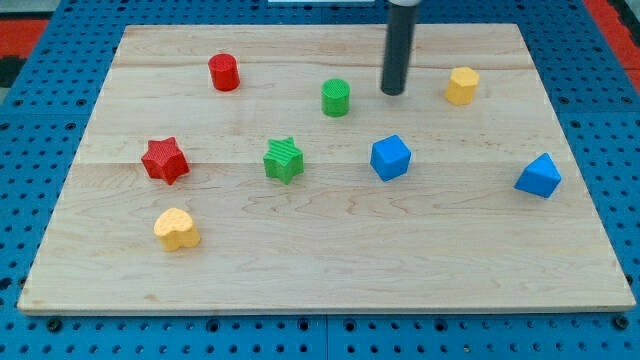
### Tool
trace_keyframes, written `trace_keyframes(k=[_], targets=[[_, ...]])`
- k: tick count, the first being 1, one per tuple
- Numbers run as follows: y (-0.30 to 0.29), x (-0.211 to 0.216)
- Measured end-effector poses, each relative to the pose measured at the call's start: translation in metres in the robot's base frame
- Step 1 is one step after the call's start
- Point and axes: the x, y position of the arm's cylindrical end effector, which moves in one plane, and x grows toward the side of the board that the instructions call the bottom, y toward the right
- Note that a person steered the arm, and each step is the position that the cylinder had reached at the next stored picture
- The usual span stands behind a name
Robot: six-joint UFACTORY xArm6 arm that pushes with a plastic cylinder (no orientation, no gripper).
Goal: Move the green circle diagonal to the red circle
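The green circle [336, 97] stands on the wooden board near the view's top centre. The red circle [224, 72] stands to its left and a little higher, near the view's top left. My tip [393, 92] is the lower end of the dark rod, which comes down from the view's top. It is just right of the green circle, with a small gap between them, and at about the same height in the view.
A yellow block [462, 86] sits right of the tip. A green star [284, 160], a red star [165, 160], a yellow heart [177, 229] and two blue blocks [390, 157] [539, 176] lie lower on the board [330, 270].
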Motion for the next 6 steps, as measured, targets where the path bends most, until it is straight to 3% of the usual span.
trace_keyframes(k=[2,4,6], targets=[[-0.096,-0.031],[-0.051,0.018],[-0.135,-0.043]])
